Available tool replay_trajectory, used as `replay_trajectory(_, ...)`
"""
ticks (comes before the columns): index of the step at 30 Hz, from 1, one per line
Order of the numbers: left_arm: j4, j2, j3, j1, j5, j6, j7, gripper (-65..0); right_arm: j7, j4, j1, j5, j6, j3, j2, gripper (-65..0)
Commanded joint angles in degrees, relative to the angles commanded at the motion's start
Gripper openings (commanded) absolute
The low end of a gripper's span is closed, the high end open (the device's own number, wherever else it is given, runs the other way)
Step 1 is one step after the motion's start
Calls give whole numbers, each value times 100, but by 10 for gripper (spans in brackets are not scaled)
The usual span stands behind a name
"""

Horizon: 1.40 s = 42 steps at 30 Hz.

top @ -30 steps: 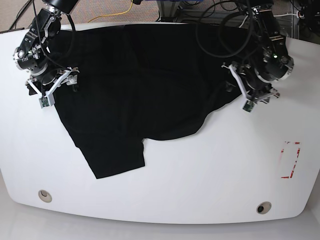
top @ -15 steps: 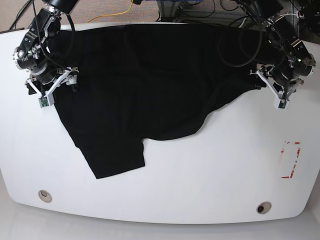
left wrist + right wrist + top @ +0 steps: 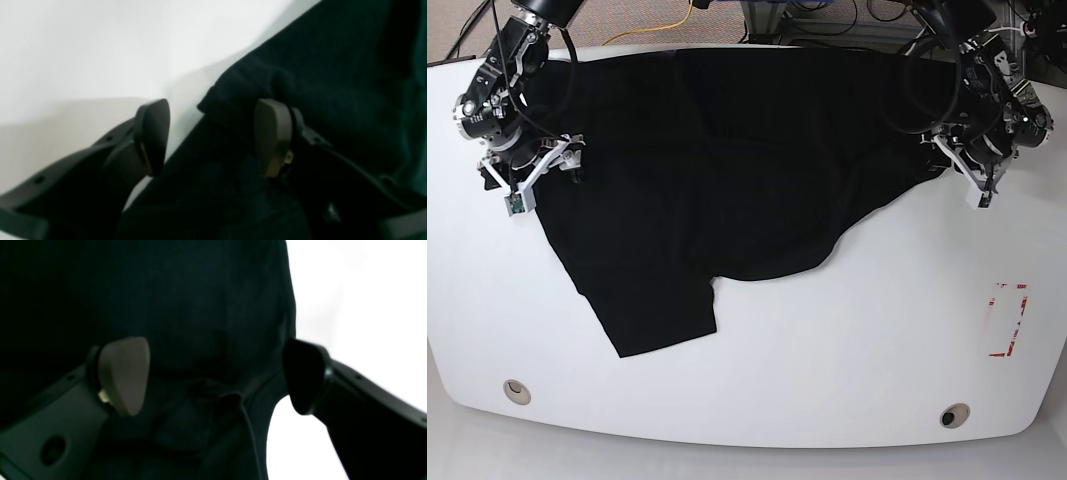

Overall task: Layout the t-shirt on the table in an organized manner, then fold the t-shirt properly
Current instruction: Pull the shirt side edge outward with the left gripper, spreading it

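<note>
Layout stage, fold not yet begun. T-shirt point(image 3: 727, 180) spread across far half of counter point(image 3: 827, 350), reaching far edge; hem side toward near edge uneven, 1 flap hanging toward near-left corner, so cloth judged only partly squared.

2 tools stationed at opposite side edges of t-shirt, apparently to pull fabric outward and take out slack.

Left tool point(image 3: 211, 136), near right edge of counter: pads apart w/ wide gap. 1 pad point(image 3: 272, 136) resting on cloth beside a rolled hem edge; other pad over bare counter. Nothing pinched.

Right tool point(image 3: 213, 373), near left edge of counter: pads spread wide, 1 pad point(image 3: 123, 373) over dark fabric, the other at the fabric border w/ white counter beyond. Bunched seam lying between, not clamped.

Next step judged: close on edges, then tension sideways.
</note>
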Motion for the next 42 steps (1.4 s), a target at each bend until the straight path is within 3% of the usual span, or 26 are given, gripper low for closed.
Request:
replay_trajectory(9,0,0,105,-9,-88,0,0,-297,0,0,0,0,0,0,0,-36)
replay_trajectory(15,0,-70,281,-18,-105,0,0,-482,0,0,0,0,0,0,0,-36)
replay_trajectory(19,0,-79,431,-26,-105,0,0,-551,0,0,0,0,0,0,0,-36)
replay_trajectory(27,53,-88,492,-44,-114,0,0,-614,0,0,0,0,0,0,-9,-36)
replay_trajectory(42,747,-396,501,-422,-70,0,0,-621,0,0,0,-44,0,0,-149,-36)
